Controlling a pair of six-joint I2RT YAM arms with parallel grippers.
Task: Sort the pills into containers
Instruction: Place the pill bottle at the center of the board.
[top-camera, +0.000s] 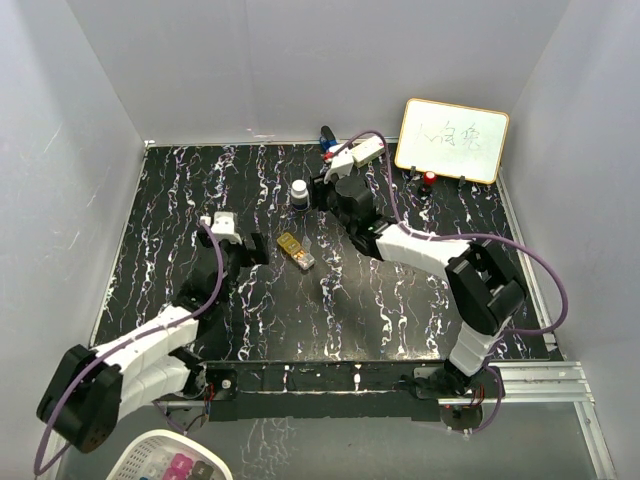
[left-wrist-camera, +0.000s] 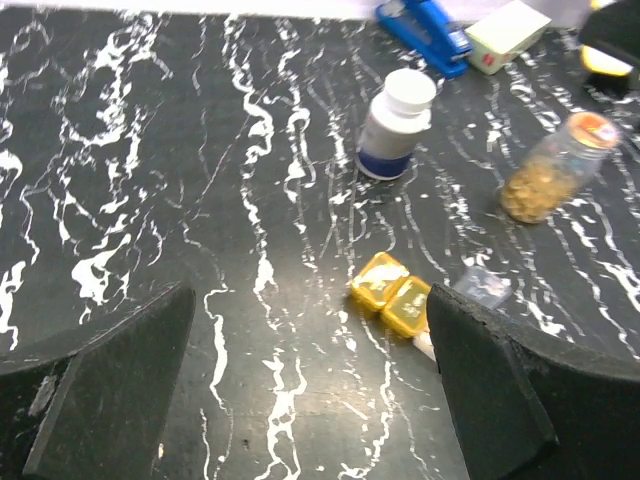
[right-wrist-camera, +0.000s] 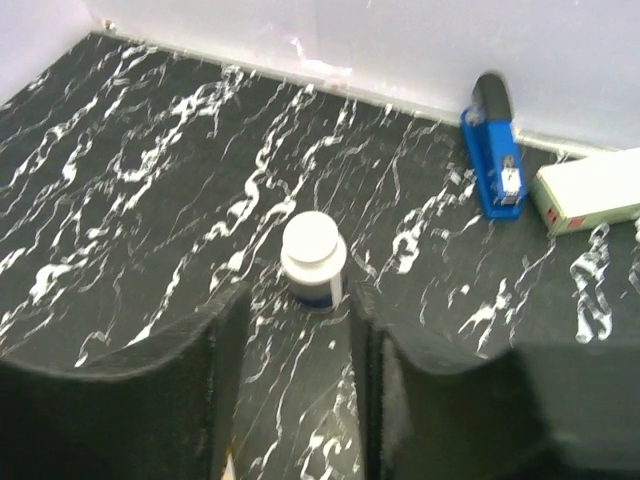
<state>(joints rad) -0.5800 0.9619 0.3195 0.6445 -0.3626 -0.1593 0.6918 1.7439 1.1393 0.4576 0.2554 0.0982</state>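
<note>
- The dark bottle (right-wrist-camera: 313, 262) stands upright on the black, white-veined table (top-camera: 200, 190), toward the back and near the middle. Its long axis is vertical and its round white cap faces up. A pale label wraps the body above a dark blue band at the foot.
- The right claw (right-wrist-camera: 300, 300) sits just to the right of the dark bottle, pointing at it. Its fingers are parted about as wide as the bottle and nothing is between them. The bottle's top lies lower than the fingertips, and they do not touch it.
- The amber bottle (left-wrist-camera: 548, 172) is to the right of the dark bottle, apart from it. It is clear with an orange cap and has golden pills packed in its lower part. The left wrist view slants it, so I cannot tell whether it stands or leans. In the top view the right arm hides it.
- The pill box (left-wrist-camera: 400, 298) lies flat on the near side of the dark bottle, well apart from it. In the top view its long axis runs diagonally from far-left to near-right. Two yellow-gold sections sit at the far-left end and a clear part at the other end. In the left wrist view a finger cuts off the clear end.
- The left claw (left-wrist-camera: 310, 300) is released, its fingers spread wide. It is nearer the arm bases than the dark bottle and to the bottle's left, facing the pill box.
- A blue stapler (right-wrist-camera: 497, 160) lies beyond the dark bottle and to its right, by the back wall. A white block (right-wrist-camera: 590, 190) lies further right, its far end cut off by the frame edge.
</note>
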